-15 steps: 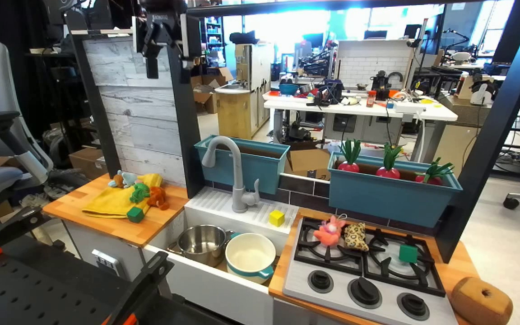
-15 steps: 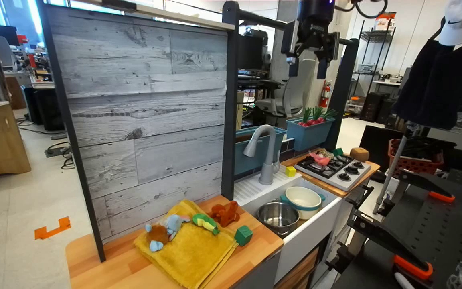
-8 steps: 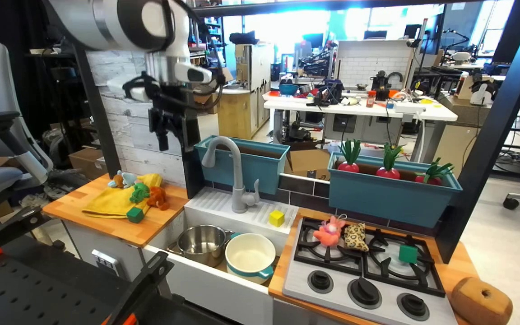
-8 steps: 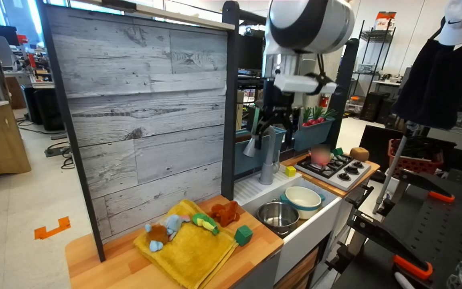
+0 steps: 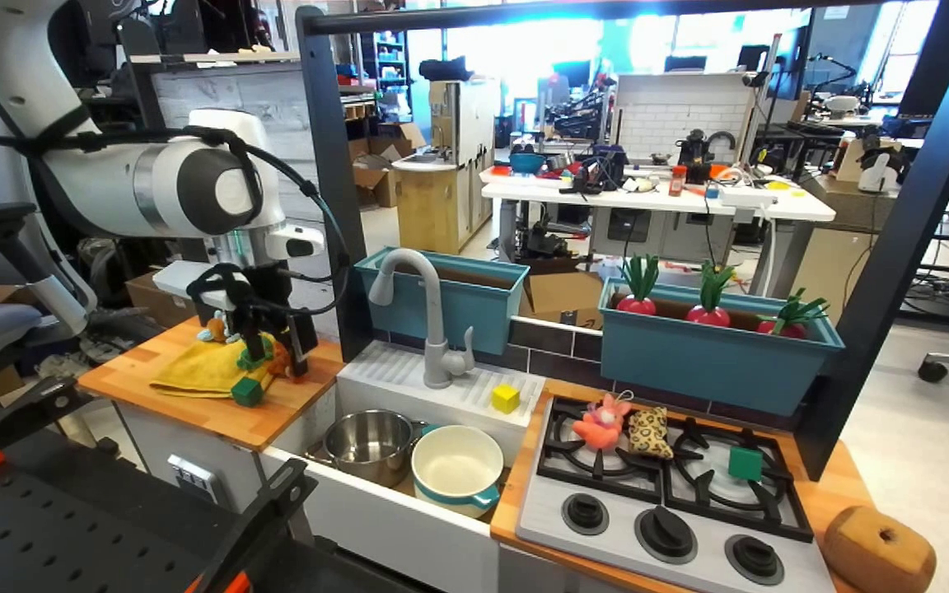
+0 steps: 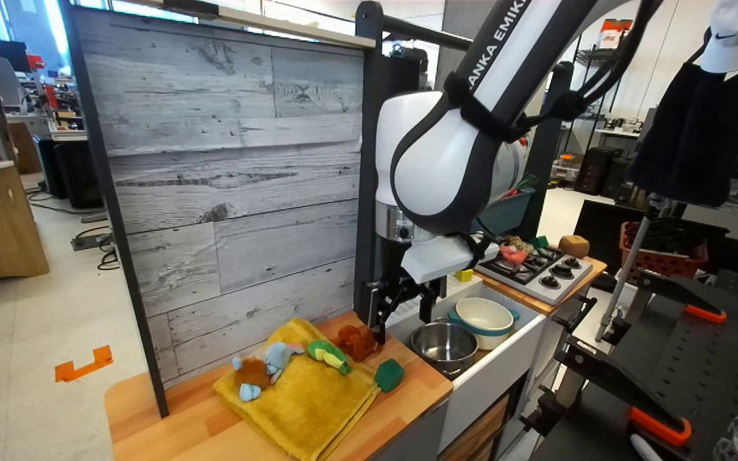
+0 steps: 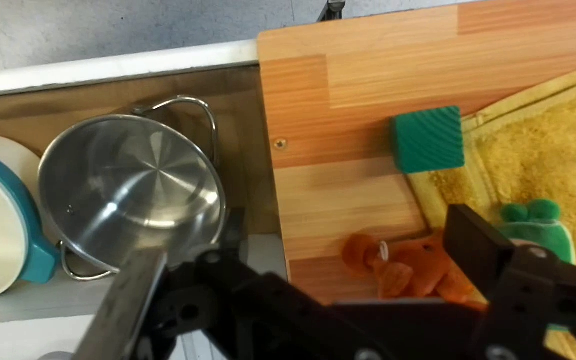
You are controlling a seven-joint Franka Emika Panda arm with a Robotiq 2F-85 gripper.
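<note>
My gripper is open and empty, low over the wooden counter, in both exterior views (image 5: 277, 364) (image 6: 402, 328) and the wrist view (image 7: 348, 227). Nearest is an orange plush toy (image 7: 408, 267), partly between the fingers in the wrist view and partly hidden by the gripper; it also lies on the counter in an exterior view (image 6: 353, 344). I cannot tell whether a finger touches it. Beside it are a green plush toy (image 6: 327, 353) on a folded yellow towel (image 6: 308, 403) and a green cube (image 7: 428, 140). A blue plush (image 6: 277, 360) and a brown plush (image 6: 254, 373) lie on the towel.
A sink beside the counter holds a steel pot (image 7: 133, 190) and a cream pot with teal handles (image 5: 458, 465). A grey faucet (image 5: 433, 321), a yellow cube (image 5: 505, 398) and a stove (image 5: 623, 527) with toys stand further along. A wood-grain panel (image 6: 234, 192) and dark post rise behind the counter.
The arm has come down from high up to the counter, with the open gripper now close by the orange plush toy. The toys, towel, cubes and pots have not moved.
</note>
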